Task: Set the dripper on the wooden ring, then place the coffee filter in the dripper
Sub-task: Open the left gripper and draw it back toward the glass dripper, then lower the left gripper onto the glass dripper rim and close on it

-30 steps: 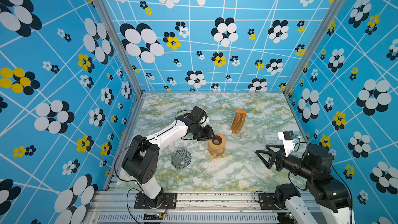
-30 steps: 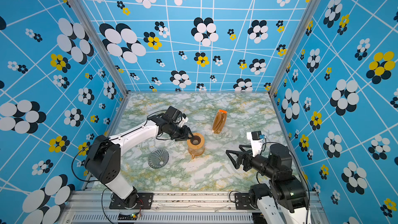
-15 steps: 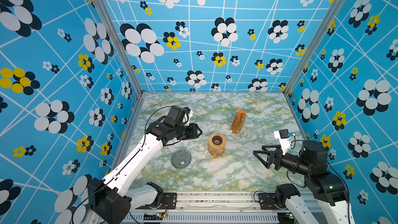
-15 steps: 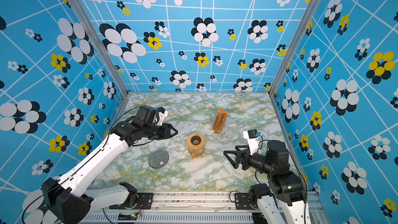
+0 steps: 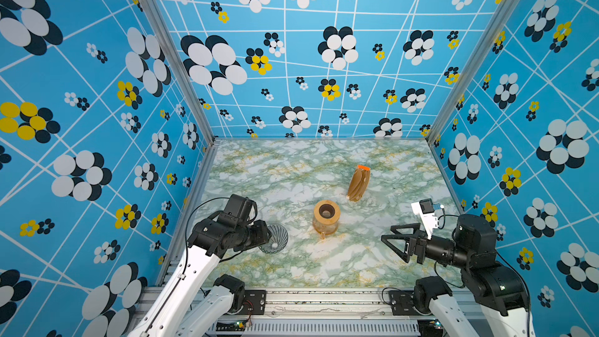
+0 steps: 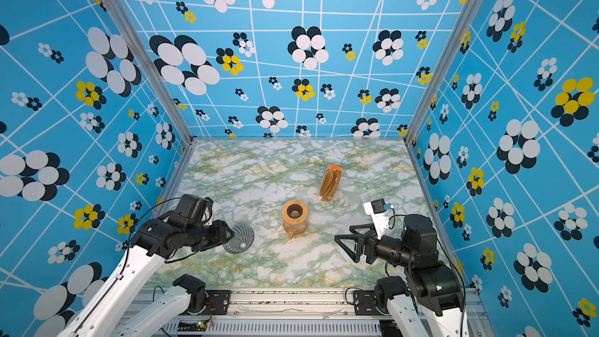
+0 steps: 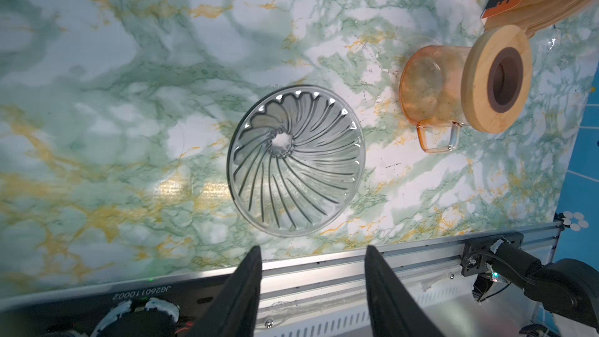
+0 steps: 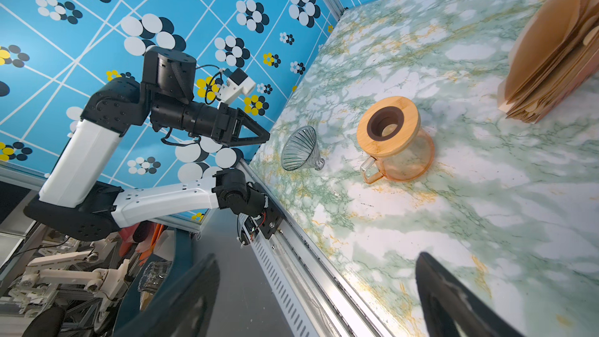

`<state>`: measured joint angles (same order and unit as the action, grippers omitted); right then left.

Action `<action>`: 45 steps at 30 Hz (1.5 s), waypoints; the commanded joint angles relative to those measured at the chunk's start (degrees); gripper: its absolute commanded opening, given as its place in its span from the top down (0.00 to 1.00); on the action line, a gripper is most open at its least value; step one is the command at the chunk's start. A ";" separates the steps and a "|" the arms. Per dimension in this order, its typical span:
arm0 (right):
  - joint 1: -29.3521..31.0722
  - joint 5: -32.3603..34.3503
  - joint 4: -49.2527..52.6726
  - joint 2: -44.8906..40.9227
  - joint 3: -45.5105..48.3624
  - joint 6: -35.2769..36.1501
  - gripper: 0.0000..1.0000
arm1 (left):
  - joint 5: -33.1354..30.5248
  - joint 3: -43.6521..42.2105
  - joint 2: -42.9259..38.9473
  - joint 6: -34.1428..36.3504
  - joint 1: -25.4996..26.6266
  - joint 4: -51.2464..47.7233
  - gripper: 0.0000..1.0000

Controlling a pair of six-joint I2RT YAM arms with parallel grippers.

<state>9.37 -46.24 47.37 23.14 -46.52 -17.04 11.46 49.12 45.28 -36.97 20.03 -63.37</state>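
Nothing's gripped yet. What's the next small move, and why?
Probably lower the left gripper and close on the rim of the dripper: the open, empty jaws hover just short of it, and it lies tipped on its side, hard to load that way.

Jaws apart, empty — left gripper (image 7: 312, 249) and right gripper (image 8: 316, 257)

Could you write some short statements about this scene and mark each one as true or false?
1. The dripper lies on its side on the table. True.
2. The wooden ring sits on the carafe. True.
3. The dripper is seated in the wooden ring. False: it lies apart from the ring, empty.
4. The right pincer grips the carafe. False: it is open and empty.
5. The left pincer is open and empty. True.
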 commanded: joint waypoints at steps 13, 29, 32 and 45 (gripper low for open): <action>0.39 0.49 -0.46 -3.52 1.19 -1.21 0.04 | -2.13 -9.91 -3.06 -11.28 -0.87 3.27 0.52; 0.39 0.13 -0.97 -3.61 1.52 -1.62 0.04 | -1.47 -21.71 -9.51 -22.77 -1.35 15.87 0.56; 0.39 0.19 -1.06 -3.38 1.66 -1.60 0.04 | -0.61 -22.54 -8.95 -22.93 -1.72 17.65 0.56; 0.39 0.71 -1.11 -3.80 1.88 -1.88 0.04 | 1.19 -23.63 -5.64 -22.11 -3.58 23.52 0.69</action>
<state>9.37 -45.71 47.33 20.01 -45.34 -18.70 11.60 26.61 39.33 -58.96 17.12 -41.63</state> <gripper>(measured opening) 0.957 0.316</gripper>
